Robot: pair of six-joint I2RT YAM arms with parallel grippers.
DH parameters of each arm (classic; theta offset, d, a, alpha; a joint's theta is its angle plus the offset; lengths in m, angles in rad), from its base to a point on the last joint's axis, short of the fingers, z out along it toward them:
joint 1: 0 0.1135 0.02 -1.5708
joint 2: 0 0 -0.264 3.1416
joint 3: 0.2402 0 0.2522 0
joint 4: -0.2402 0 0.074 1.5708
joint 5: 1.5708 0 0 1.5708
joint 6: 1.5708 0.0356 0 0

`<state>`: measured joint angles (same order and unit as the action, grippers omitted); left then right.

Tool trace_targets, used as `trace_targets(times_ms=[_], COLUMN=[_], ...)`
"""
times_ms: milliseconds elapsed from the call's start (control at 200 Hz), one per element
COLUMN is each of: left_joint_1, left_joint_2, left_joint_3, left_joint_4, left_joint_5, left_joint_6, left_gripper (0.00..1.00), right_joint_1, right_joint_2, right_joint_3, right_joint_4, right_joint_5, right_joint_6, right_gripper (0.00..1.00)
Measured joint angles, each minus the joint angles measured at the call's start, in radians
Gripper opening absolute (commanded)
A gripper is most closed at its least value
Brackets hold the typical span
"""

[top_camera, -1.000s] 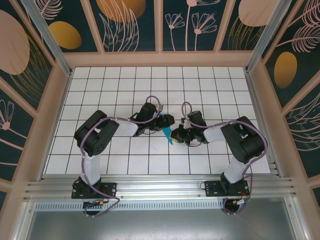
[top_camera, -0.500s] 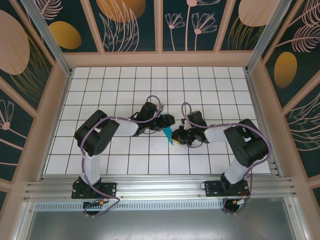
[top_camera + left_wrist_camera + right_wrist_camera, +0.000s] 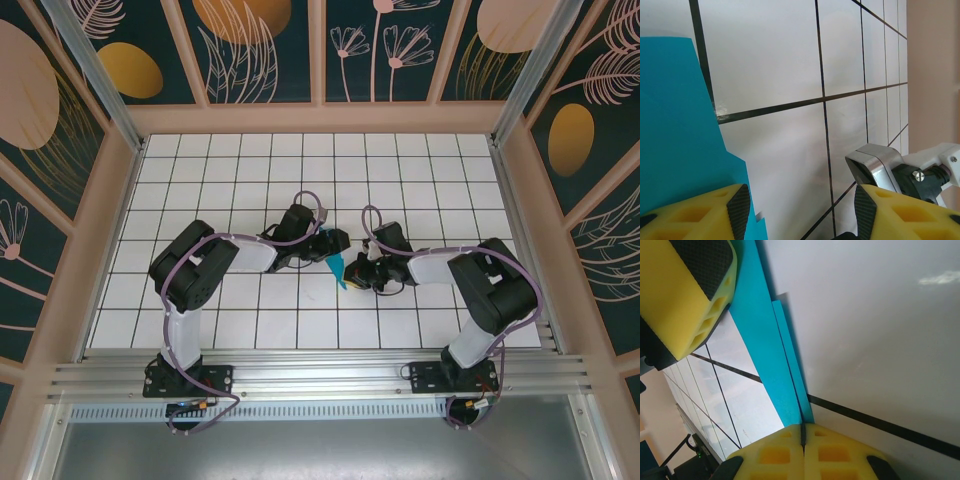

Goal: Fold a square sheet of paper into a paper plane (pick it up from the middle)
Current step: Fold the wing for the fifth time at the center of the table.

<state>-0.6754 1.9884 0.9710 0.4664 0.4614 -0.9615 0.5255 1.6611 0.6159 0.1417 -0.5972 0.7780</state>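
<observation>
Top external view: the teal paper (image 3: 337, 268) sits mid-worktop (image 3: 250, 160) between both arms. The right pincer (image 3: 803, 437) is clamped on its folded strip, whose long axis runs straight away from the fingers. The left pincer (image 3: 800, 200) gapes, with the paper just beside one finger.

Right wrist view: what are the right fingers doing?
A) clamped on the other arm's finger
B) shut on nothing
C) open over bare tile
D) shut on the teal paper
D: the two yellow right fingers meet with no gap, and the narrow end of the folded teal paper runs straight into the seam between them.
</observation>
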Motion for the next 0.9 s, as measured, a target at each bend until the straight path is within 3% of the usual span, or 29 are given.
trace_targets(times_ms=[240,440,671,901], left_joint_1=[0.0,0.0,0.0,0.0], left_joint_2=[0.0,0.002,0.011,0.014], left_joint_3=[0.0,0.003,0.026,0.032], left_joint_4=[0.0,-0.005,-0.024,-0.03], left_joint_5=[0.002,0.003,0.003,0.003], left_joint_6=[0.004,0.004,0.008,0.013], left_gripper=[0.6,0.6,0.6,0.6], right_joint_1=[0.005,0.008,0.008,0.01], right_joint_2=[-0.007,-0.105,-0.177,-0.104], right_joint_3=[0.006,0.022,0.051,0.052], right_joint_4=[-0.016,-0.12,-0.087,-0.012], right_joint_5=[0.015,0.077,0.027,-0.034], right_joint_6=[0.0,-0.014,-0.008,0.031], right_gripper=[0.09,0.13,0.06,0.02])
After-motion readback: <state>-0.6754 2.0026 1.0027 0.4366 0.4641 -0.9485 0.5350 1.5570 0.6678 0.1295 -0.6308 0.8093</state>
